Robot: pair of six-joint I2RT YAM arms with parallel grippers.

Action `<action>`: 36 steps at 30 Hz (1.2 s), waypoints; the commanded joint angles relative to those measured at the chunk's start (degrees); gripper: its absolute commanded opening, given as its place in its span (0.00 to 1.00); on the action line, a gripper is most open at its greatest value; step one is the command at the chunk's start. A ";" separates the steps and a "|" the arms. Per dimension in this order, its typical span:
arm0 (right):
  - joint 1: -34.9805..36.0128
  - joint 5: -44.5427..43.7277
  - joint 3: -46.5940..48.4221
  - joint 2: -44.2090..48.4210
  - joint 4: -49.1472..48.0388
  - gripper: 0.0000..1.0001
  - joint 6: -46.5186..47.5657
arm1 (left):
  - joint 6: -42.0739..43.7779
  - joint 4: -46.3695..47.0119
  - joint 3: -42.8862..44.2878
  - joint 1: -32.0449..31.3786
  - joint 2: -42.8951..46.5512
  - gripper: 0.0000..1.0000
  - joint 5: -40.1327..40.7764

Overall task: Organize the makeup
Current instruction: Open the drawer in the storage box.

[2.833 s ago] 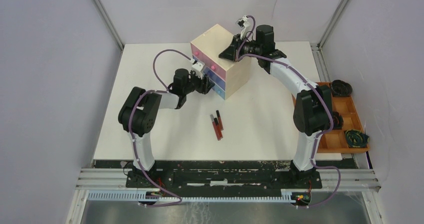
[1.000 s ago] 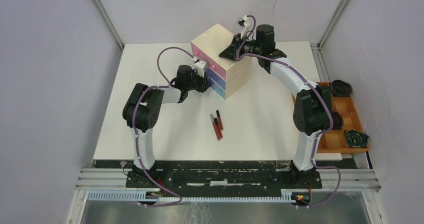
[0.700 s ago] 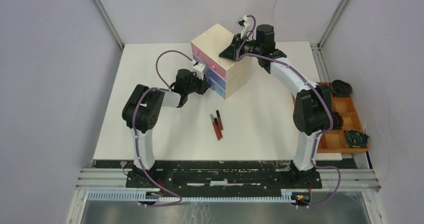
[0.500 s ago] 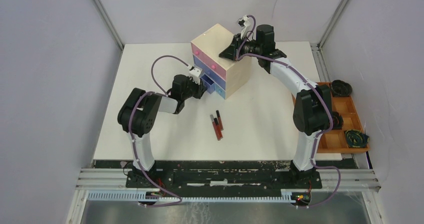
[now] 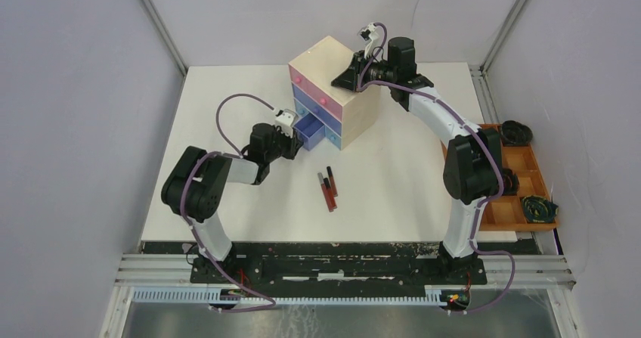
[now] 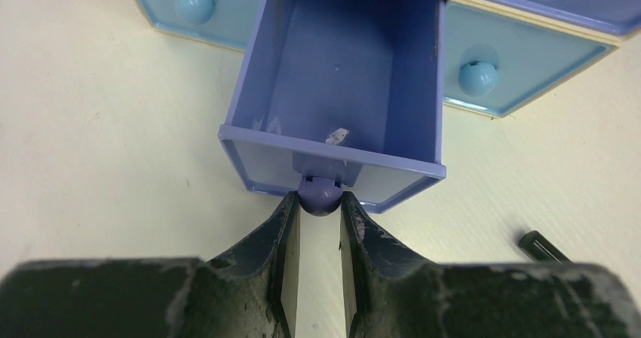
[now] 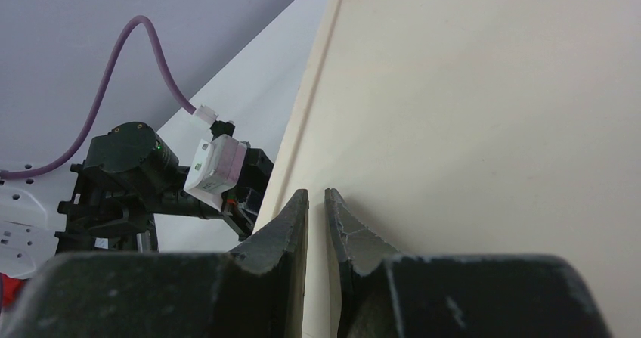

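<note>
Three slim red and black makeup tubes (image 5: 327,187) lie together on the white table in front of the beige drawer box (image 5: 338,63). One black tube end (image 6: 543,246) shows in the left wrist view. My left gripper (image 5: 291,144) (image 6: 319,202) is shut on the round knob (image 6: 319,195) of the purple drawer (image 5: 309,131) (image 6: 336,81). The drawer is pulled out and holds only a small white scrap. My right gripper (image 5: 349,78) (image 7: 317,196) is shut and empty, its fingertips resting on the box's top (image 7: 484,111). Palettes, compacts and the jar are out of view.
Pale-blue drawers (image 6: 495,47) with round knobs sit closed beside the open one. An orange-brown tray (image 5: 525,168) with dark coiled items stands off the table's right edge. Metal frame posts rise at the table's back corners.
My left gripper has drawn back toward the near left, holding the knob, and the purple drawer has slid out of the box. The right arm has not moved.
</note>
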State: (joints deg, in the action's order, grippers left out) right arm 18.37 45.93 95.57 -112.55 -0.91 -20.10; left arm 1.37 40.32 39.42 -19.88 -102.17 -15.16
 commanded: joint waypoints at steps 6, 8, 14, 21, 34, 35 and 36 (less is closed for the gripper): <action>-0.62 -2.48 -4.60 -4.15 10.62 0.20 0.29 | -1.59 4.83 -4.82 0.71 4.03 0.03 -0.49; -0.69 -2.43 -4.60 -4.25 10.67 0.20 0.24 | -2.03 5.40 -6.02 0.76 5.18 0.03 0.30; -0.64 -2.38 -4.61 -4.26 10.84 0.20 0.25 | -4.17 6.99 -8.53 1.77 6.85 0.03 0.27; -0.62 -2.34 -4.69 -4.34 10.84 0.20 0.26 | -6.23 8.04 -10.95 1.86 8.91 0.03 3.55; -0.62 -2.41 -5.24 -4.26 10.32 0.20 -0.20 | -9.01 2.08 -10.64 1.93 10.51 0.12 6.09; -0.62 -2.42 -5.22 -4.19 10.27 0.20 -0.18 | -9.18 1.25 -10.26 1.87 10.28 0.12 5.93; -0.62 -2.38 -5.22 -4.27 10.14 0.20 -0.36 | -9.44 0.28 -10.12 1.88 10.43 0.12 5.93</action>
State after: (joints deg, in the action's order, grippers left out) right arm 18.37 46.00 94.85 -112.20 -1.63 -19.84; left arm -5.69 43.62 27.62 -18.46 -93.25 -11.51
